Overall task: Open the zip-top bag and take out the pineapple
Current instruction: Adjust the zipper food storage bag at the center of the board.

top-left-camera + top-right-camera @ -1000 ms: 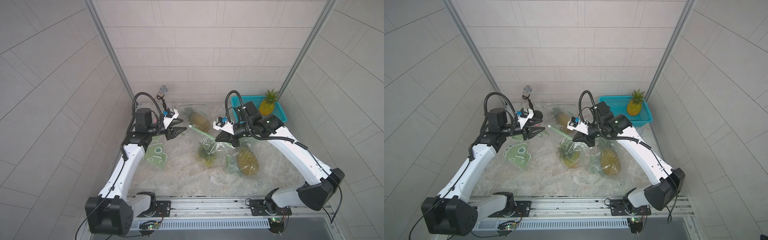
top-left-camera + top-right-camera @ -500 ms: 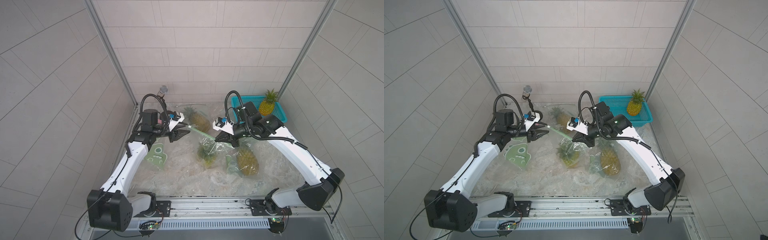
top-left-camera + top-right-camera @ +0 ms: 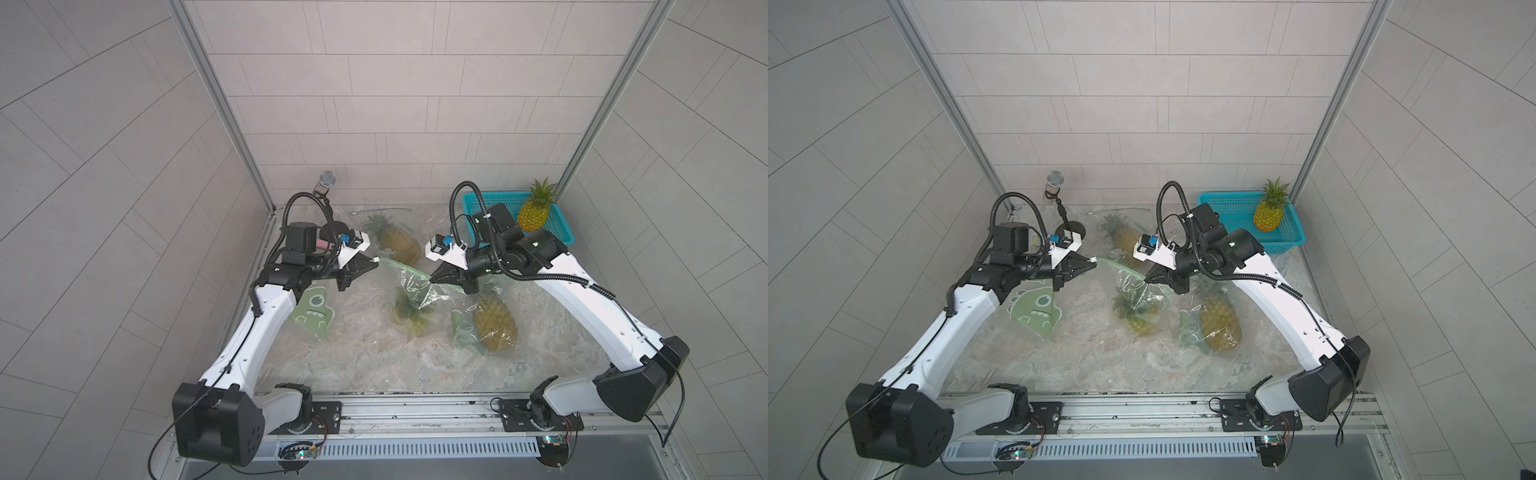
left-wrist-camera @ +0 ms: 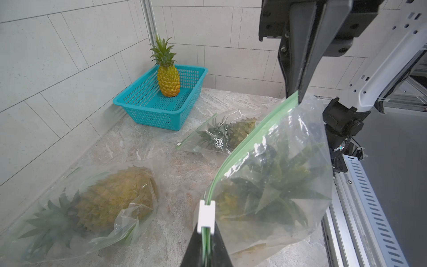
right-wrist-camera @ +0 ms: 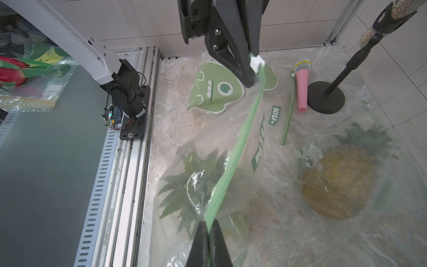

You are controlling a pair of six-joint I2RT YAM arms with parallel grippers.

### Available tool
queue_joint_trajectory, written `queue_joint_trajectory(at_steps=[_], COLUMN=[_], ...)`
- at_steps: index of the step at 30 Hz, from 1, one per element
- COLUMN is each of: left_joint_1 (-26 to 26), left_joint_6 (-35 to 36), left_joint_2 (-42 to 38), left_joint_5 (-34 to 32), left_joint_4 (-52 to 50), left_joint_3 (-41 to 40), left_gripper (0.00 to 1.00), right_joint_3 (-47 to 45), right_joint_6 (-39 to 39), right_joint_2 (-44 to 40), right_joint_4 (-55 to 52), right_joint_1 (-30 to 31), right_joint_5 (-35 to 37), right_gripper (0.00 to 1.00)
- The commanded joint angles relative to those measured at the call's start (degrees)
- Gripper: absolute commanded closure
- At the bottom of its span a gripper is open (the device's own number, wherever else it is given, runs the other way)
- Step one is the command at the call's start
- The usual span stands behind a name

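Bright, even light is filling both top views, leaving only soft shadows on the counter (image 3: 374, 365). Wide lenses are bowing the walls (image 3: 124, 166) at the edges. In the left wrist view the bag (image 4: 277, 173) is glinting and the near fingers (image 4: 194, 250) are blurring.

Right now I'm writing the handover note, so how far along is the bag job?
Done: the bag hangs by its zip, stretched between both grippers. In hand: the left gripper is shut on the zip just behind the white slider; the right gripper is shut on its far end. Left: the zip looks closed, so slide it open, then take out the pineapple inside.
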Motion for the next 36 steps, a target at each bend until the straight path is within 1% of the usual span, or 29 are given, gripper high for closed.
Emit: queue_joint_trajectory(at_steps=[1,3,5,9,10,14,15,18,21,25,32,36], left_joint_1=[-0.2,-0.2,-0.2,-0.3,-0.3,-0.9,-1.2,-1.6,-1.6,-1.7,-1.6,-1.6], left_joint_6=[1.9,1.6,1.5,1.6,1.5,0.2,0.1,0.1,-0.6,-0.8,0.8,0.8], left_joint_2=[-2.0,-2.3,-2.7,-4.2,-4.7,-6.7,-7.2,-7.8,-8.2,-8.4,-9.4,-9.9], left_joint_5=[1.5,1.5,1.4,2.0,2.4,3.6,4.0,4.4,4.9,5.7,5.1,3.7], left_joint_4=[-0.2,-0.3,-0.7,-1.9,-1.9,-1.9,-1.9,-1.9,-2.1,-2.7,-3.9,-4.9], left_joint_3=[0.0,0.1,0.2,0.1,-0.1,-1.1,-1.5,-2.1,-2.2,-2.2,-3.0,-2.6], left_gripper=[0.91,0.92,1.0,1.0,1.0,1.0,1.0,1.0,1.0,1.0,1.0,1.0], right_joint_3=[0.3,0.2,0.3,0.2,0.2,0.2,0.2,0.7,2.4,5.0,10.7,14.8], right_joint_6=[-1.5,-1.5,-1.5,-0.4,0.2,1.8,3.5,4.5,5.6,5.9,6.4,6.6], right_joint_2=[-2.3,-2.4,-2.4,-2.6,-2.7,-2.8,-2.7,-2.3,-0.8,1.9,7.8,11.9], right_joint_4=[1.7,1.5,1.6,2.6,3.1,6.1,6.9,9.3,10.8,12.6,14.4,13.6], right_joint_1=[0.3,0.3,0.3,0.3,0.3,0.9,1.4,3.0,4.7,7.9,11.2,12.6], right_joint_5=[-1.5,-1.5,-1.1,-1.1,-1.6,-3.9,-3.8,-3.0,-2.2,0.2,-0.3,1.3], right_gripper=[1.0,1.0,1.0,1.0,0.99,0.78,0.73,0.64,0.59,0.57,0.56,0.56])
